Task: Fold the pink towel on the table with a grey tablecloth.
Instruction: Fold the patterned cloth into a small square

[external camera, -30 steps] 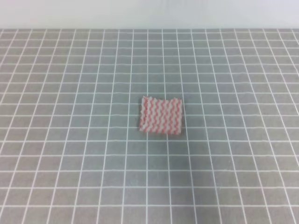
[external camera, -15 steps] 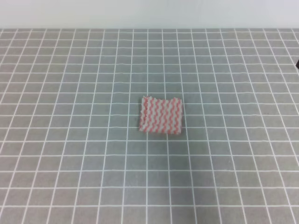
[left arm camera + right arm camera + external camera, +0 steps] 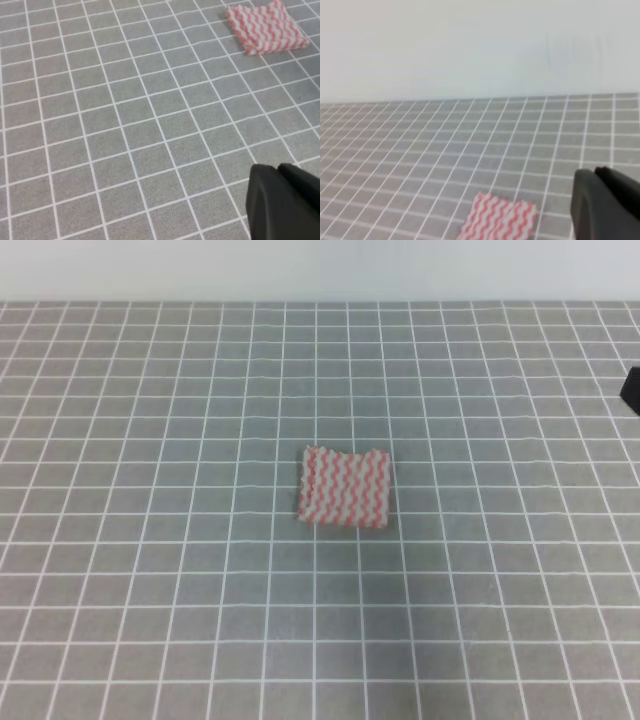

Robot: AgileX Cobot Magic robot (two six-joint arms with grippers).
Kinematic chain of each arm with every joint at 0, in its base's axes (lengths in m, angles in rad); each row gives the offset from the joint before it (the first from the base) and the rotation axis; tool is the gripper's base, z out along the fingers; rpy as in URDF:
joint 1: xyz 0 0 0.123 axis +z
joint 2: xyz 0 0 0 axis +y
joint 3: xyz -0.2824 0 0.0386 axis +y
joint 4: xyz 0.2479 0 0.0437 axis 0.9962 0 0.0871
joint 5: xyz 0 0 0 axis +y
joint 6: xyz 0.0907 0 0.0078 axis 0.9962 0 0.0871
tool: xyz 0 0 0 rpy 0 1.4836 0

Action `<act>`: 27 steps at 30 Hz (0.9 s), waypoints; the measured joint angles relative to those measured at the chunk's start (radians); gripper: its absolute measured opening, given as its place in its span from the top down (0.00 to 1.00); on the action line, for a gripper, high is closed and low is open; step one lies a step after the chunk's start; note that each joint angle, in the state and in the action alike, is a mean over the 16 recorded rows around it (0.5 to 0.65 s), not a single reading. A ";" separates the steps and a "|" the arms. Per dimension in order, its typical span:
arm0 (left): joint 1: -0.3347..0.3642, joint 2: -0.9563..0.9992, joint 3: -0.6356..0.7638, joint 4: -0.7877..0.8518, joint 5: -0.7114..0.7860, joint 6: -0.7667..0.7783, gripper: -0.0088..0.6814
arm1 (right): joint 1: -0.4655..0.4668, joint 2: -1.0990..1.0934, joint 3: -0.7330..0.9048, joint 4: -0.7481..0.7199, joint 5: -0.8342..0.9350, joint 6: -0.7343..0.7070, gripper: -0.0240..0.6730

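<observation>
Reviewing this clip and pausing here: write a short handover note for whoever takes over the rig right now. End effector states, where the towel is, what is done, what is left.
Left end effector: only a dark part shows at the lower right of its wrist view, well away from the towel; open or shut cannot be told.
Right end effector: a dark part shows in its wrist view, and a dark tip sits at the right edge of the high view; state cannot be told.
Pink towel: lies near the middle of the table with a grey tablecloth, untouched by either arm. The left wrist view shows layered edges, so it looks already folded.
Left: check the fold and whether another one is needed.
</observation>
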 joint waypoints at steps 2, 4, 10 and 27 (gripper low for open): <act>0.000 0.000 0.000 0.000 0.000 0.000 0.99 | 0.000 0.001 0.002 -0.017 0.023 -0.006 0.99; 0.000 0.000 0.000 0.001 0.001 0.000 0.99 | 0.000 -0.001 0.004 -0.038 0.046 -0.009 0.99; 0.000 -0.001 0.000 0.002 0.002 0.000 0.99 | -0.001 -0.024 0.014 -0.152 0.085 -0.010 0.99; 0.000 0.001 0.000 0.006 0.001 0.000 0.99 | -0.151 -0.461 0.252 -0.395 -0.062 -0.007 0.99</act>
